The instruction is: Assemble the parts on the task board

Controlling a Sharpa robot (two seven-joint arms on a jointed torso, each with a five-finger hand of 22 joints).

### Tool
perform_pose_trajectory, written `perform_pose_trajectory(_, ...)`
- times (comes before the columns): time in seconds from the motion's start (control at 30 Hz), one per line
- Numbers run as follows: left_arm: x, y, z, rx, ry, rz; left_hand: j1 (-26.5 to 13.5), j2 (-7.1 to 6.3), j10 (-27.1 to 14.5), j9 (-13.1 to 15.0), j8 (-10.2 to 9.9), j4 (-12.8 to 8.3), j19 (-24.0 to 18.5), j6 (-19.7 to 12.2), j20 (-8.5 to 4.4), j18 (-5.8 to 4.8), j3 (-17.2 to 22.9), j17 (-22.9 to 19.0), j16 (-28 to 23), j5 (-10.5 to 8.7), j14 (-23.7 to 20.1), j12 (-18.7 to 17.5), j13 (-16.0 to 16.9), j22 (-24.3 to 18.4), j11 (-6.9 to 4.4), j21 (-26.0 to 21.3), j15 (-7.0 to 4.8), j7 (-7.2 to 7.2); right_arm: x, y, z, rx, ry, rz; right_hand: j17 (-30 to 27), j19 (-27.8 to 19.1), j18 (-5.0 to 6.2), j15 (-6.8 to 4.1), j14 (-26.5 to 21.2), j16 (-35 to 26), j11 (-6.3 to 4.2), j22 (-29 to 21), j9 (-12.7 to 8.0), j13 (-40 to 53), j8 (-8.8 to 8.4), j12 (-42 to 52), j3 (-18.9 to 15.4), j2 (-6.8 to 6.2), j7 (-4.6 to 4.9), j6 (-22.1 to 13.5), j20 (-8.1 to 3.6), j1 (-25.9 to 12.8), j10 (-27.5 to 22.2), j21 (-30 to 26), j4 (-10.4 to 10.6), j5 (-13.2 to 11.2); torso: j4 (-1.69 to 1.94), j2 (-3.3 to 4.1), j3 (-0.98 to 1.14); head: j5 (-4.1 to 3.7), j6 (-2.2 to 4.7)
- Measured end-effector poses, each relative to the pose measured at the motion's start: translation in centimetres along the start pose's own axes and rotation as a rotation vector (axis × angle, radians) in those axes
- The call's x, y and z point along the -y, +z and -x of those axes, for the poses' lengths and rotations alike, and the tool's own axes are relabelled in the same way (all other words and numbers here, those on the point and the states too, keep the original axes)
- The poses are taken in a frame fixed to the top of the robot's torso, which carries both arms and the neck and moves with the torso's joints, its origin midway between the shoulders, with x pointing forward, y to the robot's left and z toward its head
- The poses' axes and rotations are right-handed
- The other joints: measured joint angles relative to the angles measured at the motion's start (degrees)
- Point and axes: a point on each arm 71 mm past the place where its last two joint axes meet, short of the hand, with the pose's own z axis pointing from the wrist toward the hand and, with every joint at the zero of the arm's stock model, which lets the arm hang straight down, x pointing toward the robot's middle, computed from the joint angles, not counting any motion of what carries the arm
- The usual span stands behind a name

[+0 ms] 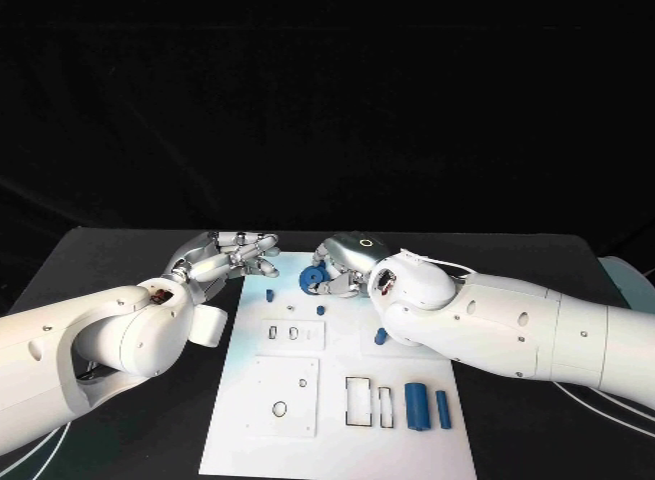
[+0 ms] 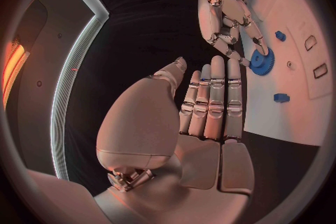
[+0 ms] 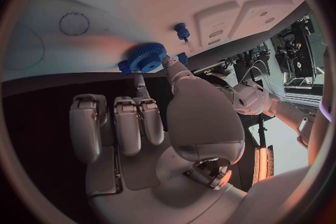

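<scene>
Right wrist view: right hand pinches blue gear by toothed rim, at task board far edge. Gear looks small, light, rigid; rim grip suits. Left hand empty, fingers straight, beside board.

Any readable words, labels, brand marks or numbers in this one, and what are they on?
None can be read.
The task board carries only outlined cutouts and circles, no lettering.
The blue gear held in the right hand's fingers is unmarked.
The arms show no legible marking.
</scene>
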Motion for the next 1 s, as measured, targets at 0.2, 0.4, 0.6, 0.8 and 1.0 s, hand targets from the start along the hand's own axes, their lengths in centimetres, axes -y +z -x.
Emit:
perform_pose_trajectory(0.2,0.0,-0.01,-0.01,0.0,0.0,0.001,0.0,0.0,0.0,0.0,-0.2,0.0,-0.2,0.0,0.2,0.0,0.0,0.0,0.0,0.0,-0.2,0.0,0.0,0.0,0.0,0.2,0.21,0.0,0.15,-0.02,-0.14,-0.021,0.008,-0.008,0.0,0.0,0.0,0.0,0.0,0.0,0.0,0.0,0.0,0.0,-0.33,0.0,-0.7,0.74,0.0,0.0,0.0,-0.9,0.0,0.0,1.8,1.3,0.01,0.0,0.0,-0.1,-0.16)
perform_pose_trajectory(0.4,0.0,-0.03,0.01,0.0,0.0,0.002,0.0,0.0,0.0,0.0,-0.2,0.0,-0.2,0.0,0.2,0.0,0.0,0.0,0.0,0.0,-0.2,0.0,0.0,0.0,0.0,0.2,0.21,0.0,0.14,0.03,-0.08,-0.033,0.015,-0.012,0.0,0.0,0.0,0.0,0.0,0.0,0.0,0.0,0.1,0.0,-0.44,0.0,-0.9,0.96,-0.12,0.5,0.0,-1.6,0.0,0.0,2.8,2.5,0.02,0.0,-0.01,0.03,-0.33)
perform_pose_trajectory(0.6,-0.01,-0.06,0.07,0.001,0.0,0.002,0.0,0.0,-0.2,0.0,-0.2,0.0,-0.2,0.0,0.21,0.0,0.0,0.0,0.0,0.0,-0.2,0.0,0.0,0.0,0.21,0.2,0.21,0.0,0.18,0.05,-0.04,-0.04,0.02,-0.014,0.0,0.0,0.0,0.0,0.0,0.0,0.0,0.0,0.2,0.0,-0.63,0.0,-1.0,1.2,-0.18,0.6,0.0,-1.9,0.0,0.0,3.0,2.7,0.0,0.0,-0.01,-0.09,-0.38)
perform_pose_trajectory(0.8,0.0,-0.07,0.08,0.001,0.0,0.002,0.0,0.0,-0.2,0.0,-0.2,0.0,-0.2,0.0,0.21,0.0,0.0,0.0,0.0,0.0,-0.2,0.0,0.0,0.0,0.21,0.2,0.21,0.0,0.42,-0.08,-0.13,-0.049,0.021,-0.025,0.0,0.0,0.0,0.0,0.0,0.0,0.0,0.0,0.5,0.0,-0.78,0.0,-1.0,1.2,-0.07,0.7,-0.01,-1.9,0.0,0.0,3.5,3.6,0.01,0.0,-0.01,-0.28,-0.25)
perform_pose_trajectory(1.0,0.01,-0.09,0.13,0.003,0.001,0.003,0.0,0.0,-0.2,0.0,-0.2,0.0,-0.2,0.0,0.21,0.0,0.0,0.0,0.0,0.0,-0.2,0.0,0.0,0.0,0.21,0.2,0.21,0.0,0.84,-0.36,-0.33,-0.064,0.02,-0.042,0.0,0.0,0.0,0.0,0.0,0.0,-0.01,0.0,0.2,0.0,-0.89,0.0,-1.3,0.94,-0.08,0.7,-0.01,-2.1,0.0,0.0,3.7,3.8,0.02,0.0,0.0,-0.34,-0.15)
